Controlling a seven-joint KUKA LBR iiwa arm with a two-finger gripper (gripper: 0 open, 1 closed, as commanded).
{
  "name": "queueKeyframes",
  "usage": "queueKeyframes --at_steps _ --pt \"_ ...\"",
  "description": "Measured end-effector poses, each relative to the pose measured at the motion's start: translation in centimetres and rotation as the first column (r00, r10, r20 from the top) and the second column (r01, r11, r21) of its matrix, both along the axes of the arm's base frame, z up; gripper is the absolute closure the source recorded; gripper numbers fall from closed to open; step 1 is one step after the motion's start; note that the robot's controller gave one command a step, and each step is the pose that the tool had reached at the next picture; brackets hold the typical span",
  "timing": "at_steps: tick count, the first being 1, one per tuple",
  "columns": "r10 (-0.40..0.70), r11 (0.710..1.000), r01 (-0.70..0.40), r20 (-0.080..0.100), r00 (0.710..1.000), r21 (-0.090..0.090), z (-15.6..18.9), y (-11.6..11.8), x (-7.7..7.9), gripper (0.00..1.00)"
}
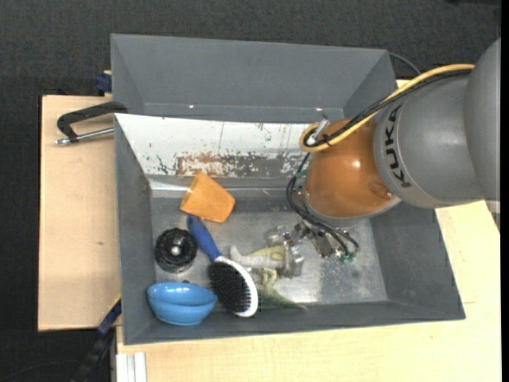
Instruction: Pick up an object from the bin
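My gripper (322, 242) hangs low over the middle of the bin floor, mostly hidden under the arm's orange cover. Some shiny metal shows at the left; whether it is part of the gripper I cannot tell. A pale yellow-green toy animal lies at that metal, reaching down toward the front wall. Left of the toy animal is a brush (233, 286) with black bristles, a white head and a blue handle (204, 240).
An orange wedge-shaped piece (207, 198) rests near the back wall on the left. A black round knob (175, 247) and a blue bowl (181, 302) sit in the front left corner. The arm covers the bin's right rear part.
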State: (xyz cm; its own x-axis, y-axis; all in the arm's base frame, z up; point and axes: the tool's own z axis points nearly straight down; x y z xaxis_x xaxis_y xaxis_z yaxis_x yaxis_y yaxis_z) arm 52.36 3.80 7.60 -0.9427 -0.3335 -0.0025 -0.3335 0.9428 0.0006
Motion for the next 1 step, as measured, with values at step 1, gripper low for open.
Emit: queueKeyframes --at_steps 1 --pt "-0.002 1.0 0.002 0.011 1.0 0.0 12.99 -0.47 -1.7 1.0"
